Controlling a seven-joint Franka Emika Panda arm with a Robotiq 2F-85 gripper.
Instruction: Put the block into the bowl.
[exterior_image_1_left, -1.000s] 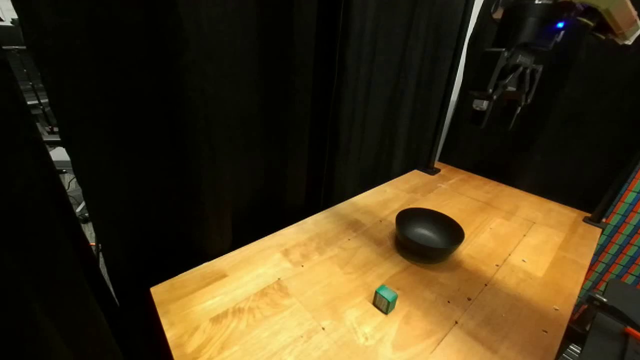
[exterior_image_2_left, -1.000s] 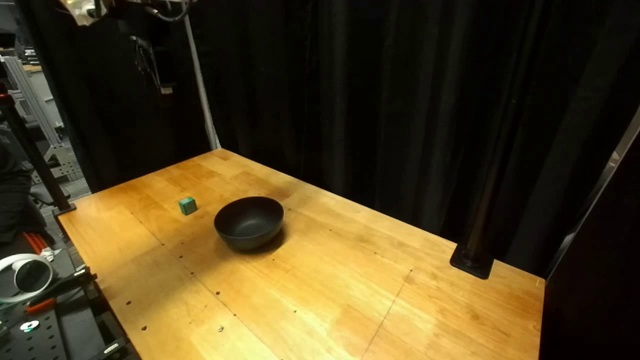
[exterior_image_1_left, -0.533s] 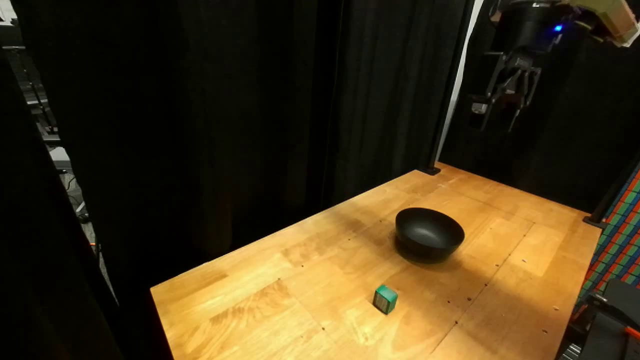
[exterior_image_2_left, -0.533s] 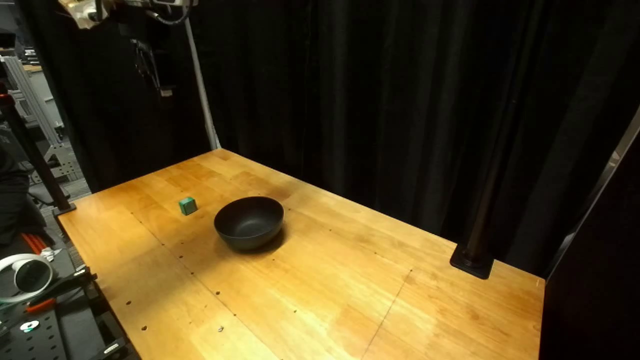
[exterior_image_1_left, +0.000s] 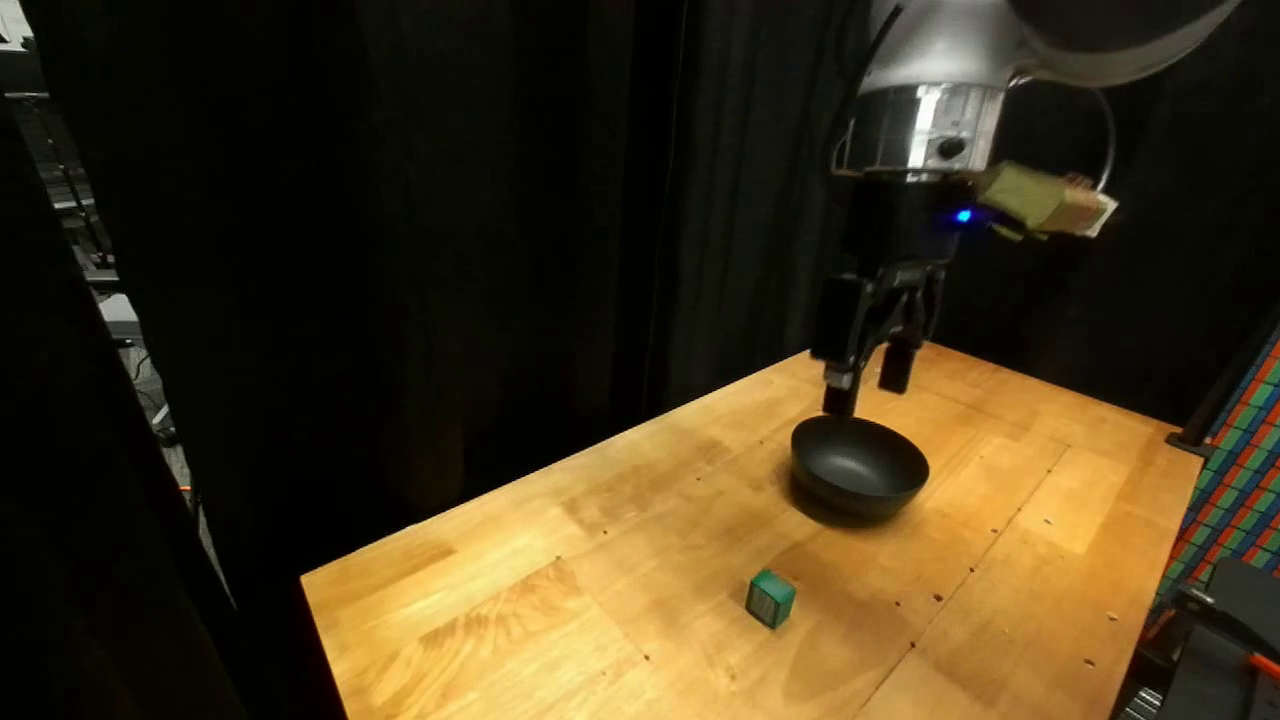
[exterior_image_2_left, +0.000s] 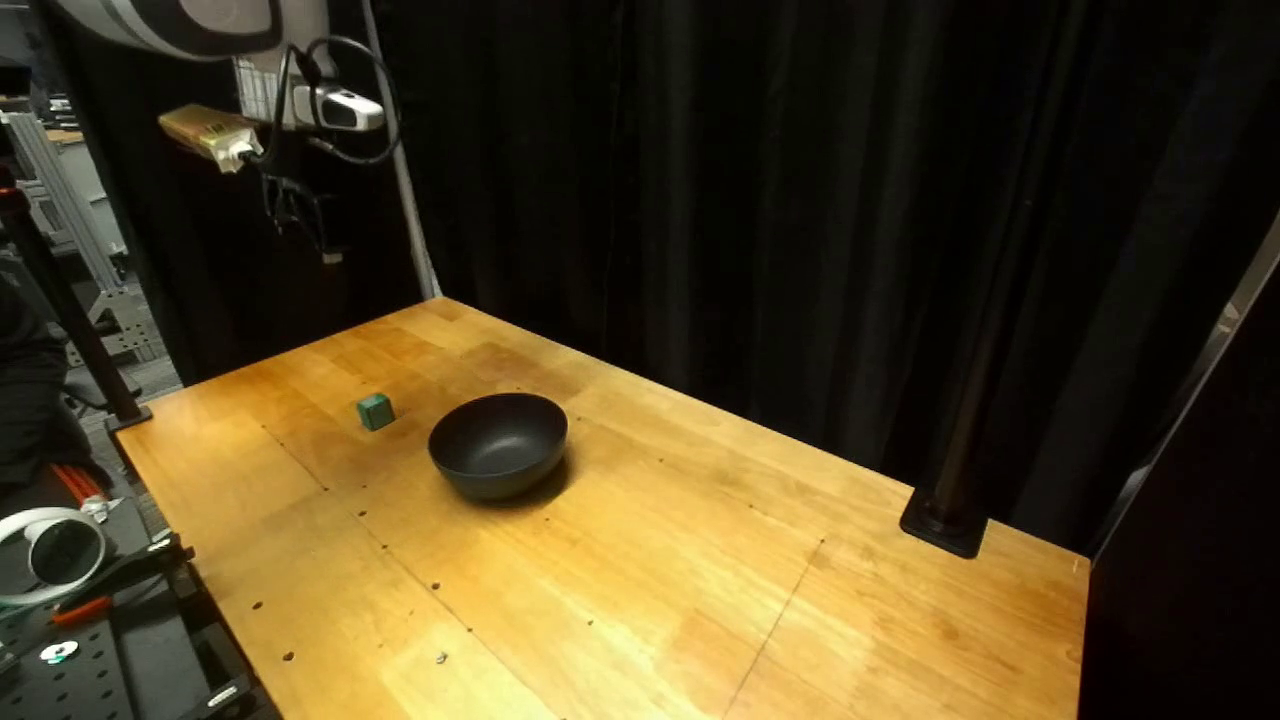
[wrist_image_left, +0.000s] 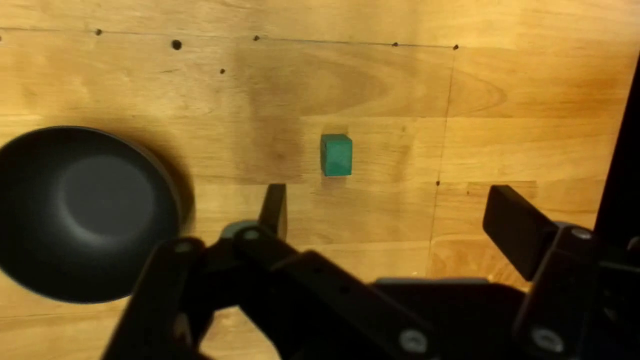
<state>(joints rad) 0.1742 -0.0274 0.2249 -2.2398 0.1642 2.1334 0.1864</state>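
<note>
The block, a small green cube, lies on the wooden table in both exterior views (exterior_image_1_left: 770, 599) (exterior_image_2_left: 376, 412). It also shows in the wrist view (wrist_image_left: 337, 155), above and between the fingertips in the picture. The black bowl stands upright beside it, apart from it, in both exterior views (exterior_image_1_left: 860, 470) (exterior_image_2_left: 498, 450). In the wrist view the bowl (wrist_image_left: 100, 200) is at the left and looks empty. My gripper (wrist_image_left: 389, 212) is open with nothing between its fingers. It hangs above the table, touching neither thing; an exterior view also shows it (exterior_image_1_left: 868, 385).
The wooden table (exterior_image_1_left: 620, 570) has a black post base (exterior_image_2_left: 943, 520) at a far corner. Black curtains (exterior_image_2_left: 780, 200) hang along the table's edges. A cart with tools (exterior_image_2_left: 150, 620) stands beside the table.
My arm has come down and across over the table. In an exterior view the gripper has moved left and lower. The block and the bowl have not moved.
</note>
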